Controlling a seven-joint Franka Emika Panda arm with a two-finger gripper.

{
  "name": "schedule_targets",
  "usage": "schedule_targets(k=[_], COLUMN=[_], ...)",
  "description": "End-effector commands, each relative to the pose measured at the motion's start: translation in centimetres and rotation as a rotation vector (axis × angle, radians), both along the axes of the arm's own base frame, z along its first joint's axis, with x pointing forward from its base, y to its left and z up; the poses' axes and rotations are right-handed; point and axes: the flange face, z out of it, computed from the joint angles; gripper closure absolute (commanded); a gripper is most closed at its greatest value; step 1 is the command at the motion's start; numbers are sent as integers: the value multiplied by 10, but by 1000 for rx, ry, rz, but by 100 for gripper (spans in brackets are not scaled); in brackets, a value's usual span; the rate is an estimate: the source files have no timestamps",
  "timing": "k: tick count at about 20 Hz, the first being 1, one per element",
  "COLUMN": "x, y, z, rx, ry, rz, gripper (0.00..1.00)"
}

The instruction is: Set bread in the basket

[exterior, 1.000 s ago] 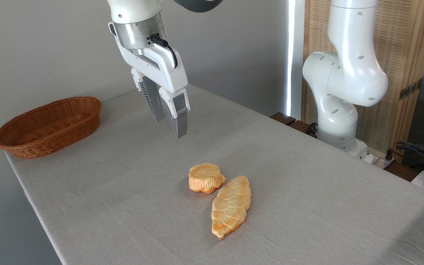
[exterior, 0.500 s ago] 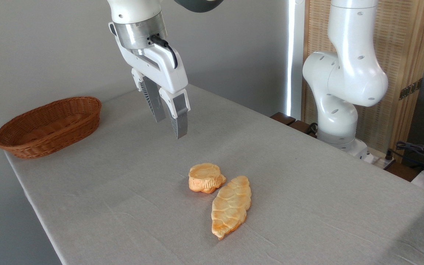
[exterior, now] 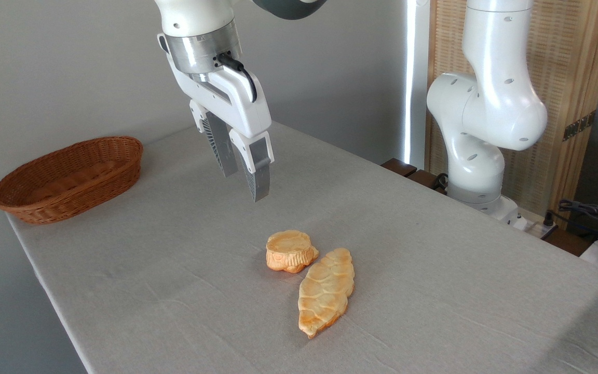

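The bread [exterior: 289,250] sits out in the middle of the desk [exterior: 174,291], a chunky little round bun, golden-orange, with a flat cracked top and a base that flares out. Plenty of bare cloth around it on the left and front. On its right it's just beside a long flat braided loaf [exterior: 326,291], leaf-shaped; they look like they're touching or nearly so, can't quite tell.

The hand [exterior: 244,184] hangs in the air above and a bit left of the bun, well clear of it, ribbed grey fingers [exterior: 258,179] pointing down, parted all the way and holding nothing.

The basket [exterior: 68,176] is way off at the far left corner, right by the desk edge. It's an oval, shallow, reddish-brown wicker thing, and I see nothing inside it but the weave. Open desk all the way between it and the bun.

The desk is covered in slightly wrinkled grey cloth. The white arm base [exterior: 478,145] stands off the right side.
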Motion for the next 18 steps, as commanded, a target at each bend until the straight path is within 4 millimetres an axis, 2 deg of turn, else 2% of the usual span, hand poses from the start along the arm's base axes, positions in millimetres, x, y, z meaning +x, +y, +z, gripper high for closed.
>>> schedule_targets(k=[1,7,8,9,11,18], x=[-4,-2,0,3,4,6], y=[4,6,8,19,21,-1], z=[2,2,1,1,0,-11], rx=[5,13,12,9,5,3], ry=[-10,-23,-31,-37,-36,-33], rz=[-10,-9,-5,16,21,-15], gripper=[0,0,0,0,0,0])
